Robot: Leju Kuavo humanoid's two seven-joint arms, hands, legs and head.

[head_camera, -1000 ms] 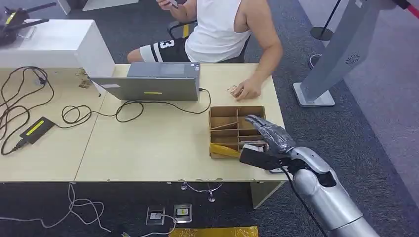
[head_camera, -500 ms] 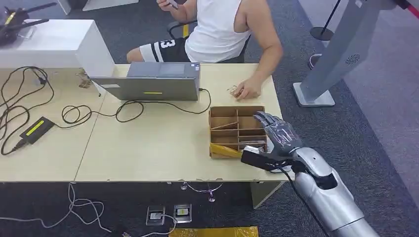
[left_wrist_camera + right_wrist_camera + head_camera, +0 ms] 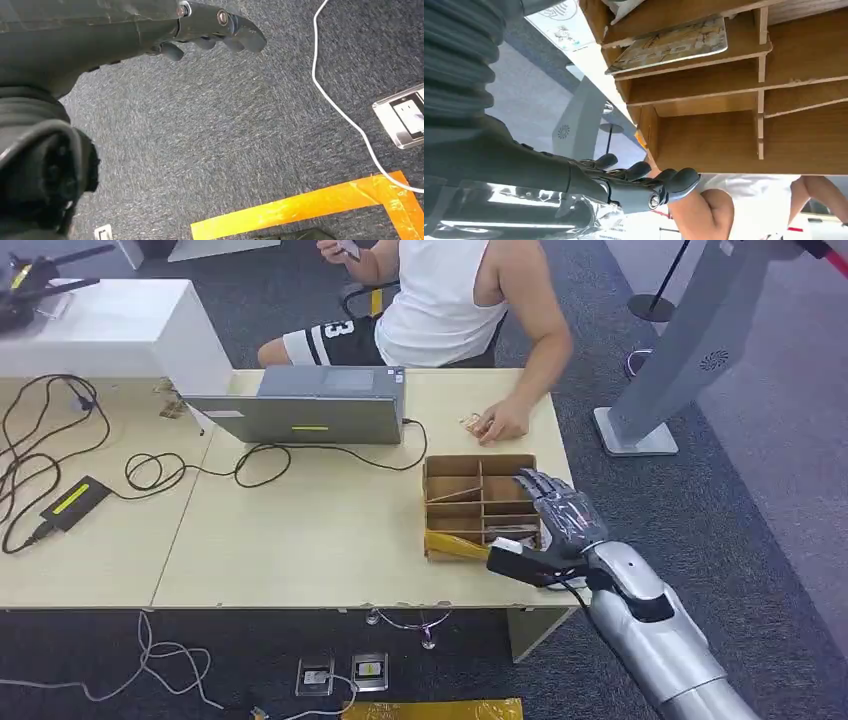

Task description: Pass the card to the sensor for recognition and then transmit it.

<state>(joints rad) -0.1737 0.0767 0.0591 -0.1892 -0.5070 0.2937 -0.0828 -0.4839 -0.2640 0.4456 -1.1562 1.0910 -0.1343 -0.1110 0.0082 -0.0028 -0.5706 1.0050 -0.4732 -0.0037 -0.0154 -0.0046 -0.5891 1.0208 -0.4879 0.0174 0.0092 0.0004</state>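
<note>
A cardboard divider box (image 3: 452, 462) stands near the table's right front corner. My right hand (image 3: 553, 523) hovers over the box's right side with fingers spread and nothing in it; its thumb lies by the near-right compartment. A pale card (image 3: 508, 539) lies there. In the right wrist view a patterned card (image 3: 674, 45) leans in one slot of the box (image 3: 704, 105), apart from my right hand's fingers (image 3: 644, 182). A flat grey device (image 3: 310, 410) sits at the table's far side. My left hand (image 3: 205, 25) hangs over the carpet, holding nothing.
A person sits behind the table, one hand (image 3: 497, 424) resting on it just beyond the box. Black cables (image 3: 60, 430) and a power adapter (image 3: 75, 502) lie at the left. A grey stand (image 3: 690, 350) rises at the right. Orange tape (image 3: 300, 210) marks the floor.
My right hand has shifted slightly to the right over the box and its forearm has dropped a little. The box, the cards and the person's hand have not moved.
</note>
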